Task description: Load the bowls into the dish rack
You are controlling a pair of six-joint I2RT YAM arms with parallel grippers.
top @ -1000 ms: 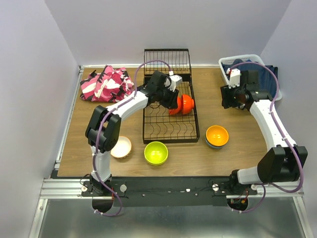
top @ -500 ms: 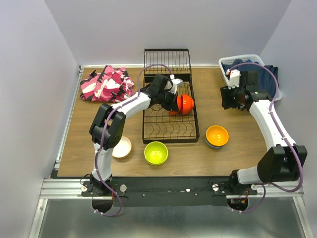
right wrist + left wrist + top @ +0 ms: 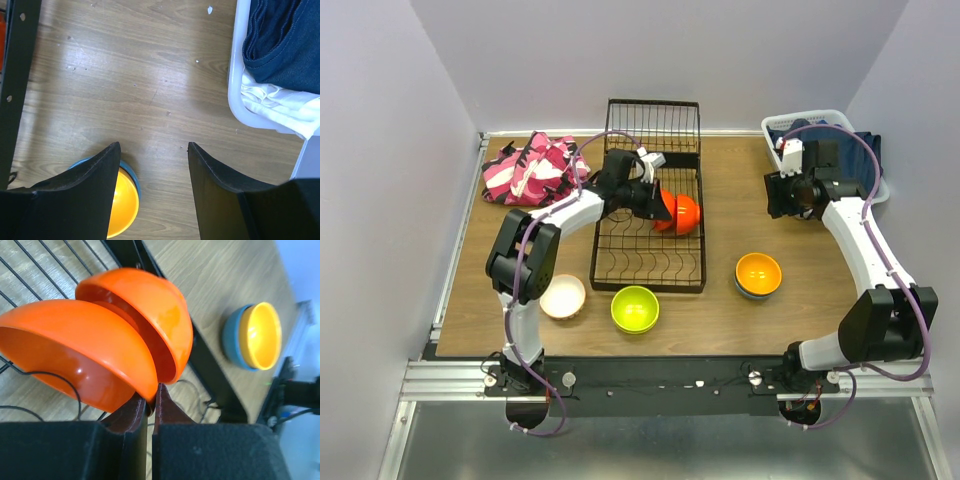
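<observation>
The black wire dish rack (image 3: 645, 262) lies mid-table. Two red-orange bowls (image 3: 678, 212) stand on edge among its tines at the right side. My left gripper (image 3: 655, 203) is shut on the rim of the nearer red-orange bowl (image 3: 75, 350), fingertips (image 3: 151, 392) pinching it; the second red-orange bowl (image 3: 155, 310) leans just behind. An orange bowl (image 3: 759, 272) sits nested in a blue bowl (image 3: 748, 292) right of the rack. A lime green bowl (image 3: 635, 307) and a cream-white bowl (image 3: 563, 297) sit in front. My right gripper (image 3: 154, 145) is open and empty above the table.
A white laundry basket (image 3: 775, 128) with dark blue clothing stands at the back right; its rim (image 3: 235, 95) shows in the right wrist view. A pink patterned cloth (image 3: 535, 168) lies at the back left. The rack's upright section (image 3: 653, 122) stands at the back.
My left gripper has moved left with the red-orange bowl in it, and the whole dish rack has slid left with it. The right arm has not moved.
</observation>
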